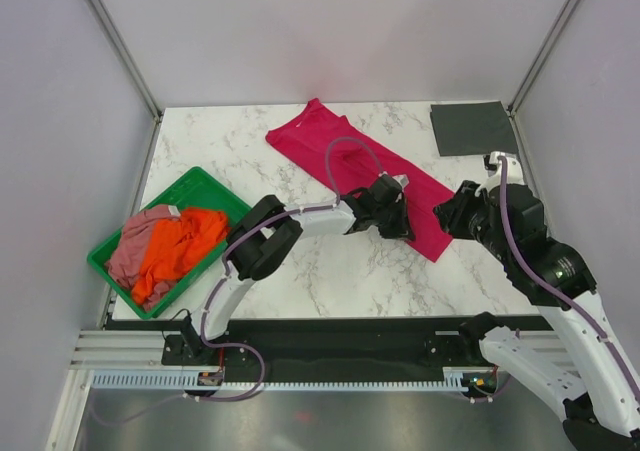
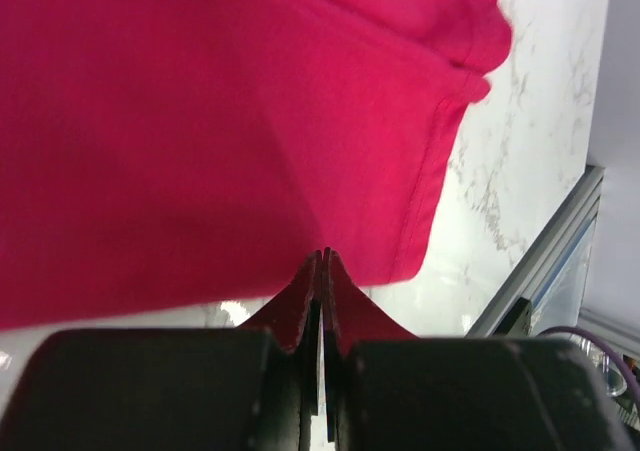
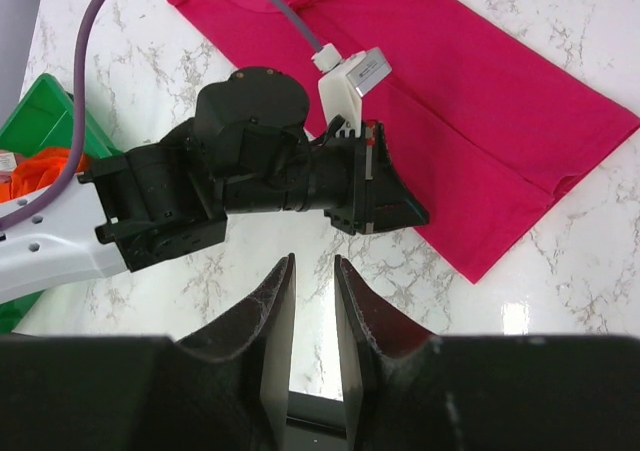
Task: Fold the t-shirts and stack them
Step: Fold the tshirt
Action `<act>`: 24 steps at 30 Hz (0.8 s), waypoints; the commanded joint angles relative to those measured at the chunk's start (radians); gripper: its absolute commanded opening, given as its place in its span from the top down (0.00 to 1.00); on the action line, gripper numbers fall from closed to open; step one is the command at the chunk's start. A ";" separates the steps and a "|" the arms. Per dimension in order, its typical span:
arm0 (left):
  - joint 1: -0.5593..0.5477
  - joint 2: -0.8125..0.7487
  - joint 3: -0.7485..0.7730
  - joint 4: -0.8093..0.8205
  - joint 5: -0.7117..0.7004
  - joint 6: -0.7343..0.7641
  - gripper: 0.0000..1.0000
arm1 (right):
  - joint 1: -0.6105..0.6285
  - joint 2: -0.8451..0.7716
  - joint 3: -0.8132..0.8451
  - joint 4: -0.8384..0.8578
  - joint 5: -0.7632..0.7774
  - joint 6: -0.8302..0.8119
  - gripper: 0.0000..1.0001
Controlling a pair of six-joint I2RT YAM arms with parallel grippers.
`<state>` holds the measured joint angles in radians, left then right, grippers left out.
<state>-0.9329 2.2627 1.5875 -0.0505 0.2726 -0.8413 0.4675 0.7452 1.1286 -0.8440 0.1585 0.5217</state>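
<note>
A crimson-red t-shirt (image 1: pixel 345 151) lies as a long folded strip running diagonally across the marble table. My left gripper (image 1: pixel 398 226) is shut, its tips pinching the shirt's near edge (image 2: pixel 200 121) close to its right end. It also shows in the right wrist view (image 3: pixel 405 211). My right gripper (image 1: pixel 447 214) is open a little and empty (image 3: pixel 312 261). It hovers over bare table just right of the shirt's end (image 3: pixel 480 101). A dark grey t-shirt (image 1: pixel 472 128) lies folded flat at the back right. An orange t-shirt (image 1: pixel 180 246) and a dusty pink one (image 1: pixel 135 241) lie crumpled together.
The green plastic tray (image 1: pixel 200 186) holding the orange and pink shirts stands at the left edge. White walls and metal posts enclose the table. The two arms are close together at the shirt's right end.
</note>
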 commanded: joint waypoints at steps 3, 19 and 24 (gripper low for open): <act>-0.018 0.052 0.127 0.046 0.020 -0.022 0.98 | 0.000 -0.012 -0.033 0.028 -0.016 0.029 0.71; -0.090 0.147 0.189 0.046 -0.009 -0.067 0.98 | 0.002 -0.020 -0.026 0.031 0.058 0.032 0.71; -0.098 0.159 0.134 0.047 -0.009 -0.108 0.98 | 0.002 -0.020 -0.016 0.036 0.065 0.038 0.70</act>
<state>-1.0172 2.4039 1.7542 -0.0151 0.2710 -0.9009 0.4675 0.7277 1.0760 -0.8314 0.2005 0.5533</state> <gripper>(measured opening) 0.028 0.295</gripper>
